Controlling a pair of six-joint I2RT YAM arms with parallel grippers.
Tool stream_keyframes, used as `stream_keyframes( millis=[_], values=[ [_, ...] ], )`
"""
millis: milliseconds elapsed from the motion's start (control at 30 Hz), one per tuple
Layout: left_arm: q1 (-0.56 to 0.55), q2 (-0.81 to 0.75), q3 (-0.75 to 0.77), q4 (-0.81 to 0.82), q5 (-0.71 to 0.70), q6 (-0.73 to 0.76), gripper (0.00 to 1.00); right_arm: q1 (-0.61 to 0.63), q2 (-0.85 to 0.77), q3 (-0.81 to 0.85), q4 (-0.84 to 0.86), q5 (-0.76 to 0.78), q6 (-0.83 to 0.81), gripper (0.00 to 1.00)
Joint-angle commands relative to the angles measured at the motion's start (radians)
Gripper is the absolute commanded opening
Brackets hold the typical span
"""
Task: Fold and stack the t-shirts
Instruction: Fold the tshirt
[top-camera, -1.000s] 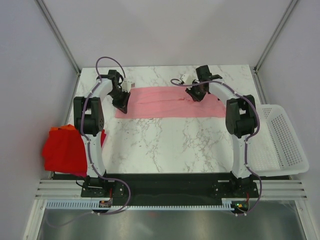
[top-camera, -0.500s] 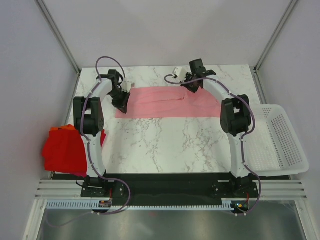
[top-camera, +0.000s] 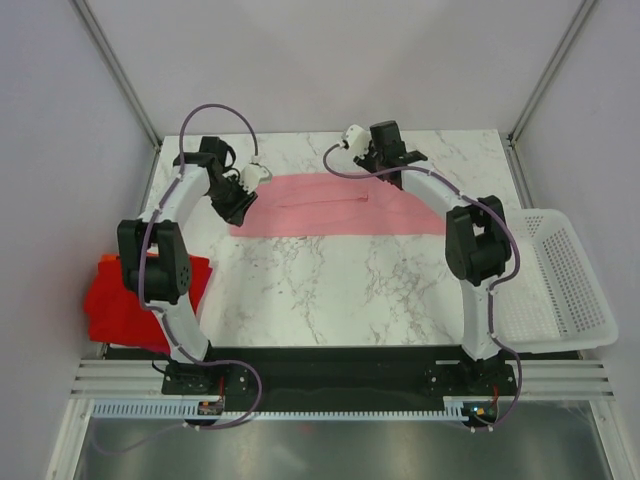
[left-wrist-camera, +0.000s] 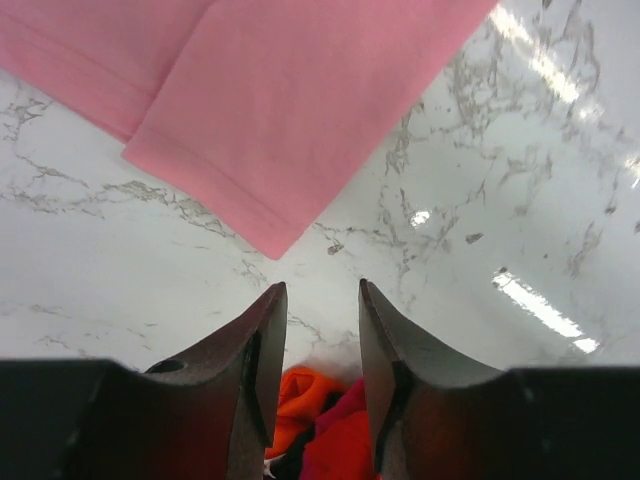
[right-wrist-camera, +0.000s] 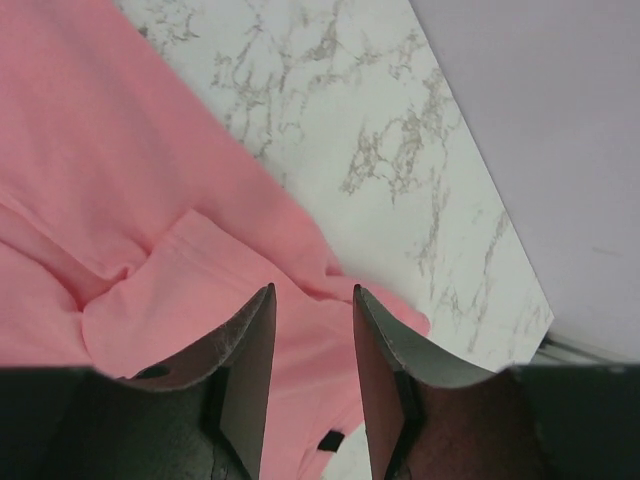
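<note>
Red and orange t-shirts (top-camera: 130, 300) piled at the near-left desk (top-camera: 330, 290) edge, white perforated basket (top-camera: 560, 280) off the right side. Farther back, pink t-shirt (top-camera: 335, 205) lies flat as a long strip. Left tool (left-wrist-camera: 318, 300) narrow and empty, over bare marble just beside the pink corner. Right tool (right-wrist-camera: 312, 300) narrow too (nothing held), above the shirt's far edge.
</note>
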Motion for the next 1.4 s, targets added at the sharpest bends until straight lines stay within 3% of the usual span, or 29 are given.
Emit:
stream_keyframes(
  millis=[0, 400, 967, 1100, 1367],
  values=[
    [-0.002, 0.015, -0.077, 0.011, -0.081, 0.272, 0.41, -0.005, -0.117, -0.049, 0.048, 0.043, 0.057, 0.45],
    [-0.014, 0.157, -0.011, 0.066, -0.099, 0.237, 0.4, -0.004, -0.217, -0.168, 0.028, 0.051, 0.038, 0.45],
    [-0.03, 0.141, -0.007, 0.104, -0.159, 0.233, 0.41, -0.004, -0.254, -0.248, 0.019, 0.054, 0.018, 0.45],
    [-0.03, 0.172, -0.01, 0.106, -0.175, 0.234, 0.45, -0.002, -0.252, -0.257, 0.025, 0.048, 0.026, 0.45],
    [-0.039, 0.215, -0.065, 0.113, -0.15, 0.194, 0.43, -0.004, -0.243, -0.246, 0.023, 0.045, 0.027, 0.45]
  ],
)
